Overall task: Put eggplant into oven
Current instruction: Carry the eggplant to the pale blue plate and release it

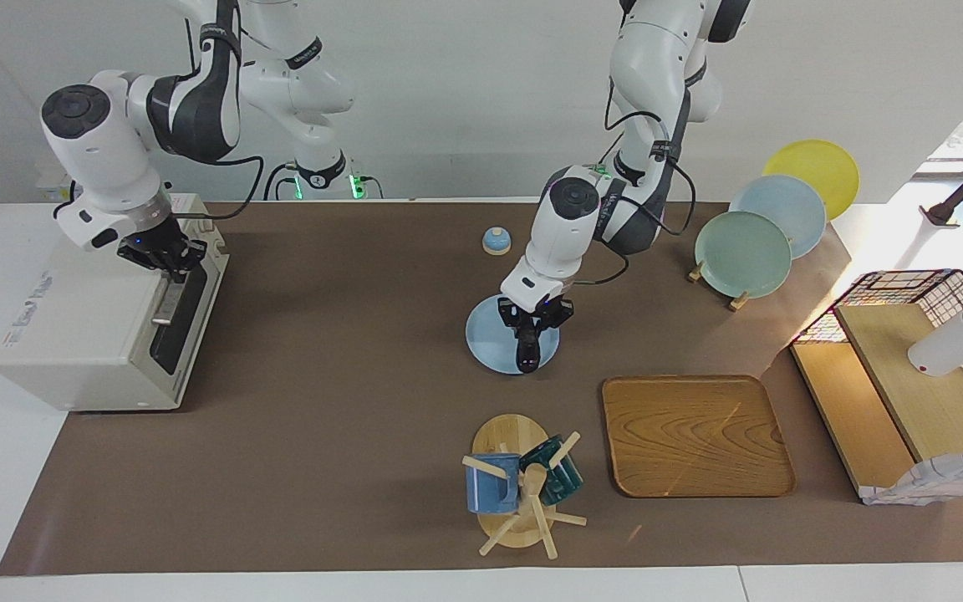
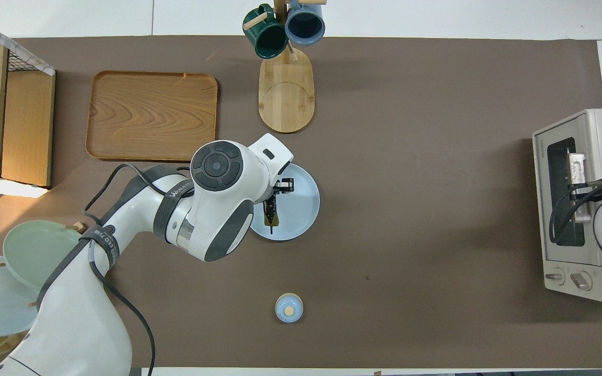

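Now the left gripper (image 1: 529, 333) hangs over the light blue plate (image 1: 488, 339), clamped on the eggplant (image 1: 527, 354).

Held around its middle, the dark eggplant lies roughly level over the plate, just above or touching the surface; which, I cannot tell. At the oven (image 1: 97, 322), the landmark at the right arm's end of the table, the right gripper (image 1: 165, 255) sits with fingertips closed at the door's upper edge, by the metal handle. Well apart from the oven lie the wooden tray (image 1: 696, 436), mug stand (image 1: 515, 485) and small blue bell (image 1: 496, 241).
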Robot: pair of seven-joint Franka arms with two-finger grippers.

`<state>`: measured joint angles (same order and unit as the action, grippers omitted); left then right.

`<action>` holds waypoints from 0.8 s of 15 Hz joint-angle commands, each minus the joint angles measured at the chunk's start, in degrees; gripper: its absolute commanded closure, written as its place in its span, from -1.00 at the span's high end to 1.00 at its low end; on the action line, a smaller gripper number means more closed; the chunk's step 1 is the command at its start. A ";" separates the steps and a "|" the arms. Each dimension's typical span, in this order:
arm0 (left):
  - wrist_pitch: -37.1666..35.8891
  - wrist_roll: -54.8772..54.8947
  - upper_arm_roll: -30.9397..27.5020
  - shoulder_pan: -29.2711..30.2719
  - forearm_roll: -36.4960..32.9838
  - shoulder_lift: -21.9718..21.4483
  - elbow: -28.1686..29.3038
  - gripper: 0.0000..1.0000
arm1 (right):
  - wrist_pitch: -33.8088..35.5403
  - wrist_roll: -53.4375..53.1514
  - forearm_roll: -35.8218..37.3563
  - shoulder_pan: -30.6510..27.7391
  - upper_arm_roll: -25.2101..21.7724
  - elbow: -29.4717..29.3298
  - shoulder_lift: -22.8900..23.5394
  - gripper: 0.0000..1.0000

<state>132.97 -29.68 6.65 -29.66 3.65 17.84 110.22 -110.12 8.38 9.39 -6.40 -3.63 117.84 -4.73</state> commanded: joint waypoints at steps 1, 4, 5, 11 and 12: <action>0.54 0.85 -1.02 -0.40 0.74 -0.97 1.22 1.00 | -4.04 -1.09 0.98 -1.60 0.38 3.97 -0.28 -1.00; -3.84 4.09 -1.02 1.96 0.74 -2.63 -0.61 1.00 | -6.24 -3.80 0.71 -0.46 0.56 5.46 -0.11 -1.00; -6.21 5.58 -1.02 3.19 0.74 -3.07 -2.01 1.00 | -7.03 -5.29 0.45 1.11 0.65 6.08 -0.02 -1.00; -24.83 15.33 -1.28 13.55 0.74 -4.13 -17.20 1.00 | -15.63 -9.44 -0.34 6.40 0.73 8.64 4.89 -1.00; -27.04 17.53 -1.29 15.66 0.74 -4.13 -19.23 1.00 | -16.96 -9.44 -0.34 6.92 0.73 8.90 5.68 -1.00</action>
<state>112.04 -16.85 5.21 -17.91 3.65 13.55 96.45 -120.39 -1.68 7.63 1.72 -1.92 126.33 -3.95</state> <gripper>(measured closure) 0.000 0.991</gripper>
